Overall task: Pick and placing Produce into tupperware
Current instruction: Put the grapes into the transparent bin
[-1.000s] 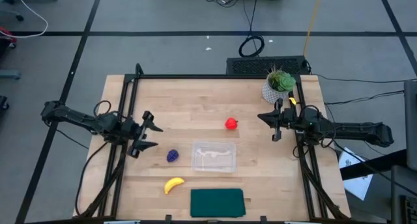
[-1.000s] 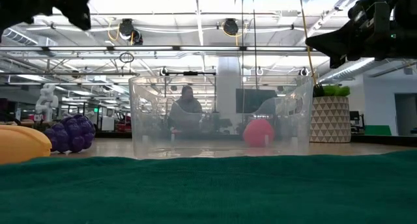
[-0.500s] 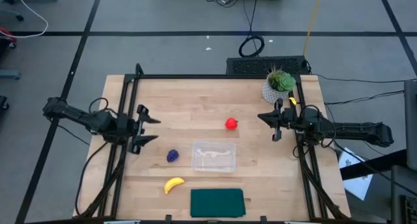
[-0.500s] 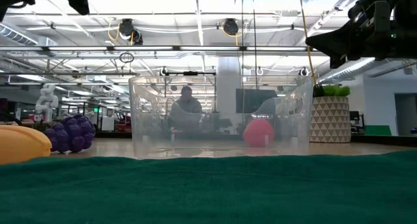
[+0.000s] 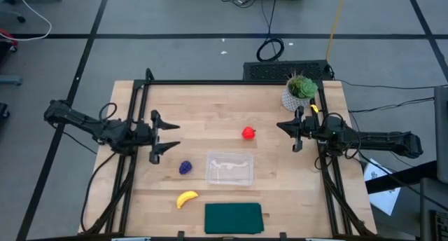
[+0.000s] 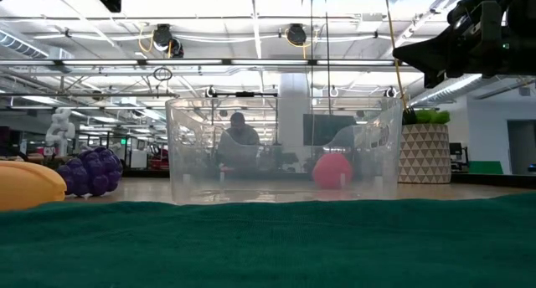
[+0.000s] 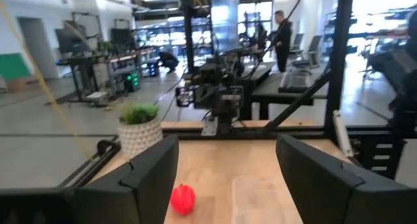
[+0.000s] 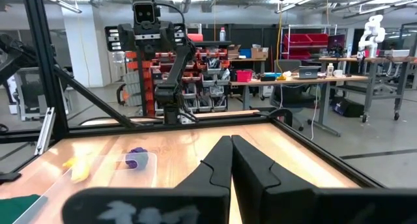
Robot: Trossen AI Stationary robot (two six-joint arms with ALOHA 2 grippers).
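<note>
Produce lies scattered on the wooden counter (image 5: 175,108), none of it in the container; the clear plastic container (image 5: 229,168) sits empty near the middle of the counter toward its front edge, with a flat dark green mat (image 5: 233,217) just in front of it; the purple grape cluster (image 5: 185,167) rests just left of the container, apart from it; the yellow banana (image 5: 186,198) lies further forward, left of the mat; the red strawberry (image 5: 248,133) sits behind the container, well clear of it; a green potted plant (image 5: 299,91) in a white pot stands at the far right corner; the left gripper (image 5: 163,136) hangs above the counter's left side, behind and left of the grapes, its fingers spread apart and holding nothing; the right gripper (image 5: 289,132) hovers at the counter's right side, beside the plant and right of the strawberry, its fingers pressed together with nothing between them; in the low view a person (image 6: 239,141) shows far back in the room, seen through the container's wall.
</note>
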